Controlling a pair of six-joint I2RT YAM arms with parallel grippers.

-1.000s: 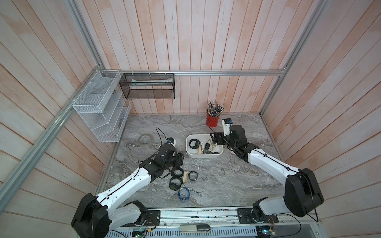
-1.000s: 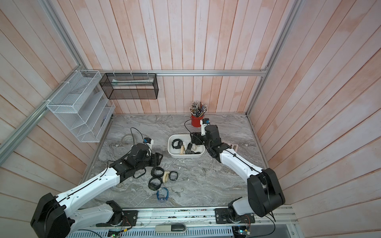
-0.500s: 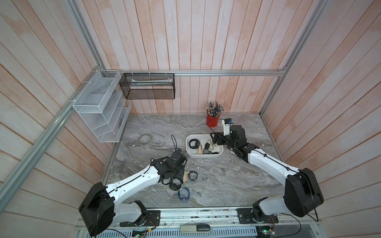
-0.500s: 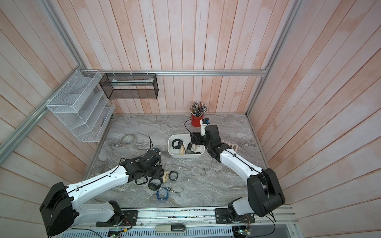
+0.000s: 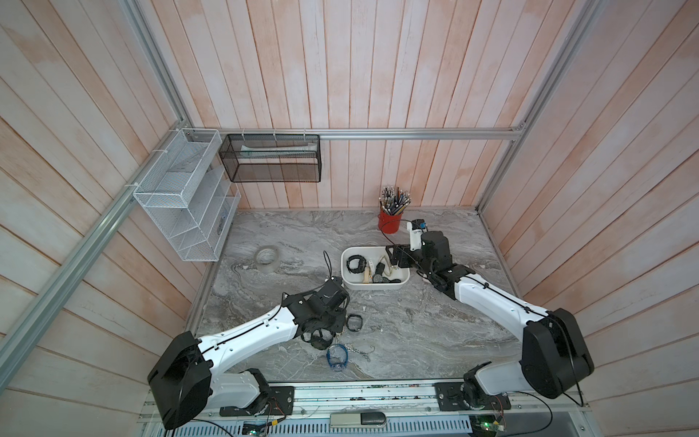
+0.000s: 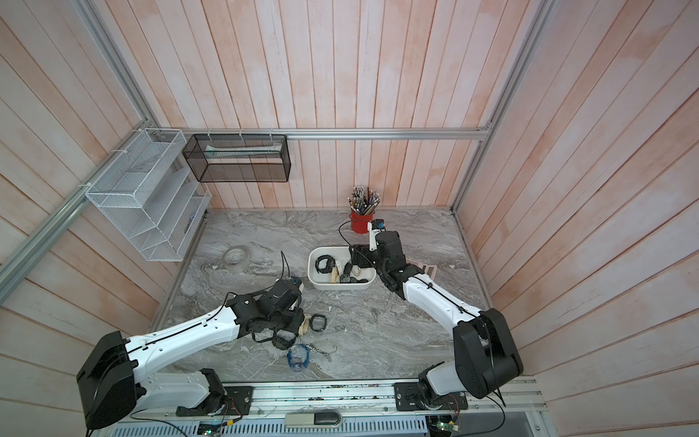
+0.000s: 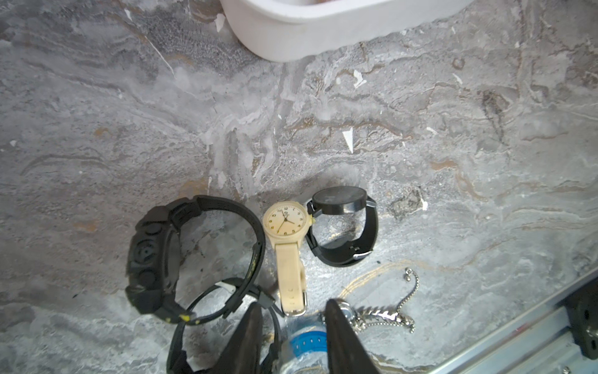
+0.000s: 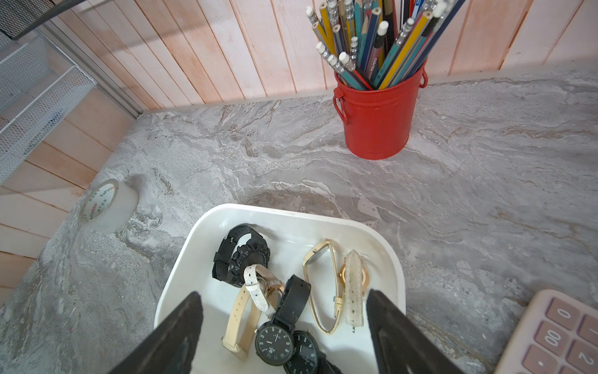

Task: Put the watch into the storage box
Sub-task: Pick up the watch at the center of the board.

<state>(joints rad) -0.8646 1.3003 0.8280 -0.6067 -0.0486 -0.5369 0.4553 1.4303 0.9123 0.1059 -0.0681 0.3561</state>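
The storage box (image 5: 374, 285) (image 8: 291, 213), a shallow white tub, holds several watches. My right gripper (image 8: 283, 293) (image 5: 393, 257) hangs wide open over its right end, empty. Loose watches lie in front of the tub: a chunky black one (image 7: 152, 252), a cream one (image 7: 284, 223), a slim black one (image 7: 343, 197) (image 5: 354, 322) and a blue-strapped one (image 7: 307, 340) (image 5: 337, 357). My left gripper (image 7: 293, 304) (image 5: 325, 333) is low over this cluster. Its jaws are narrowed but apart, with the cream strap's buckle end and the blue watch showing between them. No grip shows.
A silver chain bracelet (image 7: 388, 317) lies beside the left gripper's right finger. A red pencil cup (image 5: 389, 225) stands behind the tub, a tape roll (image 5: 266, 258) to its left, a pink calculator (image 8: 556, 336) to its right. The wire rack (image 5: 185, 212) and black basket (image 5: 270, 159) hang on the walls.
My left arm swung right and back towards me, over the watch cluster, while its jaws narrowed. The right arm stayed still and open.
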